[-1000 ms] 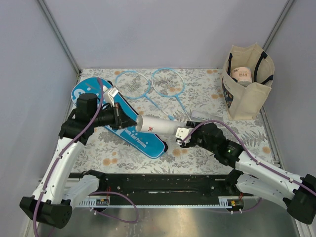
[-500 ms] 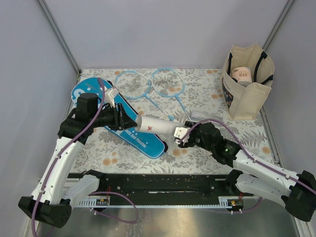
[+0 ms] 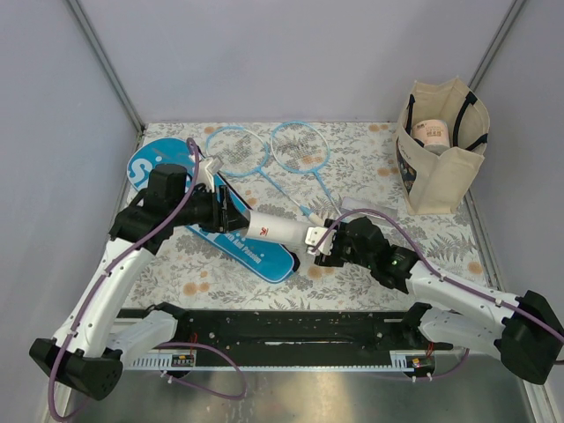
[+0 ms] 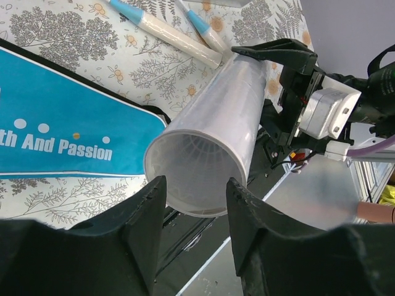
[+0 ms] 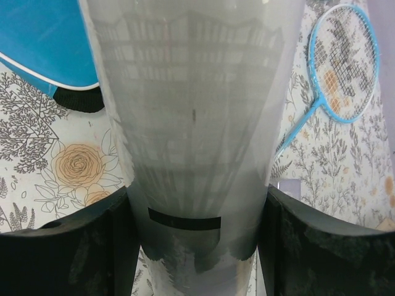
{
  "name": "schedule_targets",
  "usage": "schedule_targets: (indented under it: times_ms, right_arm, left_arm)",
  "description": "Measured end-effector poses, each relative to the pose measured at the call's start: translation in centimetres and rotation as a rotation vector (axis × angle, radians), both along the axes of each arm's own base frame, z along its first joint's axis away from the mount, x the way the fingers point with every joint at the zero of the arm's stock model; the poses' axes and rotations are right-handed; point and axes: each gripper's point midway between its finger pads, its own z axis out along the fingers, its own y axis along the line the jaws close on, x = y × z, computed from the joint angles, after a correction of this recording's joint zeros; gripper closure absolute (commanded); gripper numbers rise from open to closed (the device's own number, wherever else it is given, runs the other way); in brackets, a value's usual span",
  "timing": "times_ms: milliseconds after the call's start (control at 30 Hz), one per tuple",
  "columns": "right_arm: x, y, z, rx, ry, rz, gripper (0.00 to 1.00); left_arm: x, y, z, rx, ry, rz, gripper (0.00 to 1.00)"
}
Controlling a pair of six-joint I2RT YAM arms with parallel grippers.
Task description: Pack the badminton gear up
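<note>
Black fingers (image 4: 145,216) of the left gripper (image 4: 196,185) stand spread apart just in front of the open mouth of the tube (image 4: 216,117), one to each side of its rim, and we see neither of them pressing on it. Deep inside that mouth we make out a faint ribbed pattern, but we cannot tell what it is. At the tube's other end the right gripper (image 5: 197,200) is pinching it, a dark finger tight against each side of the pale wall. From above, the tube lies between the two grippers with its mouth toward the left arm, and it hangs clear of the flowered cloth (image 3: 379,167) below

Under the mouth end of the tube lies the blue cover (image 3: 264,256), flat on the cloth. Its narrow black-trimmed end reaches below the tube's middle and its wide end runs off behind the left arm. Beyond the tube, toward the back wall, lie the two rackets (image 3: 236,148), heads side by side, their white handles pointing at the tube and ending near its gripped end. Well apart from the tube, to its right and further back, stands the beige tote (image 3: 449,181) with a pale roll (image 3: 432,132) inside
</note>
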Motion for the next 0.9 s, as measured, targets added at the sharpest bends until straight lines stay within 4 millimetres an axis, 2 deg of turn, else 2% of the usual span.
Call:
schedule_targets:
  times_ms: [233,467,600,700,800,900]
  right_arm:
    - [-0.1,-0.2,-0.5,-0.005,0.030,-0.015,0.60]
    - [-0.2,-0.8,-1.1,-0.033,0.045,-0.019,0.60]
    - [-1.1,-0.7,-1.0,-0.037,0.103,-0.001,0.60]
    - [-1.7,-0.6,-0.9,-0.017,0.155,-0.012,0.59]
    - [-1.9,-0.5,-0.5,0.028,0.186,-0.044,0.58]
    - [-1.9,0.1,0.4,0.093,0.195,-0.061,0.59]
  left_arm:
    - [1.0,-0.2,-0.6,0.014,-0.011,0.017,0.54]
    - [1.6,-0.2,-2.1,0.015,0.003,0.039,0.57]
    - [2.0,0.5,-3.3,0.056,-0.001,0.084,0.57]
    - [2.1,0.8,-3.2,0.064,-0.018,0.101,0.56]
    - [2.3,1.0,-2.4,0.059,-0.053,0.115,0.47]
    - [2.6,1.4,-0.1,0.059,-0.121,0.151,0.35]
